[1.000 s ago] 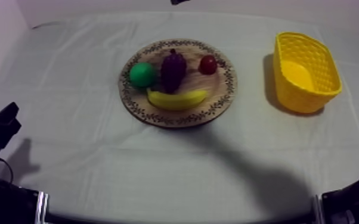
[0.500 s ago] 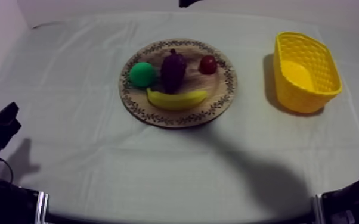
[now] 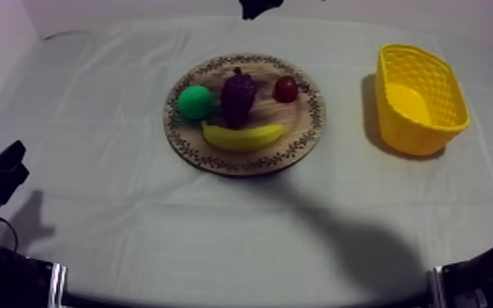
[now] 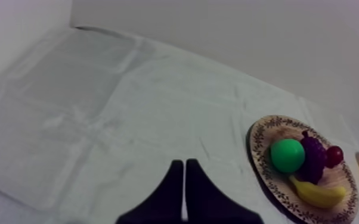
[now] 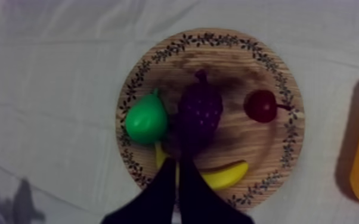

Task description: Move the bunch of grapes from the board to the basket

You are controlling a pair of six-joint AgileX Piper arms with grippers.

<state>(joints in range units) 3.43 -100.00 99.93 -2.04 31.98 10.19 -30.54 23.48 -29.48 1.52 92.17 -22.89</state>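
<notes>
The bunch of grapes (image 3: 238, 94) lies at the middle of the wooden board (image 3: 311, 123), centre of the frame in the top view. It is crowded: the pear (image 3: 194, 102) touches its left side, the banana (image 3: 241, 137) lies just below it, and the small red fruit (image 3: 286, 88) sits a little apart to its right. That crowding is the likely trouble. A finger coming down on the pear's side could push the pear away or trap it together with the grapes, and a low approach could catch the banana and drag it along the board. The grapes' bumpy, rounded surface may also slip from a shallow pinch. The yellow basket (image 3: 418, 135) stands well apart at the right of the frame, so a weak hold would probably fail on the way across.

The right gripper (image 5: 177, 161) hangs above the board's near edge, over the banana and just short of the grapes, its fingers pressed together in a narrow wedge, holding and touching nothing. They must spread before any descent. The left gripper (image 4: 183, 162), likewise closed and empty, sits over bare cloth, away from the board.
</notes>
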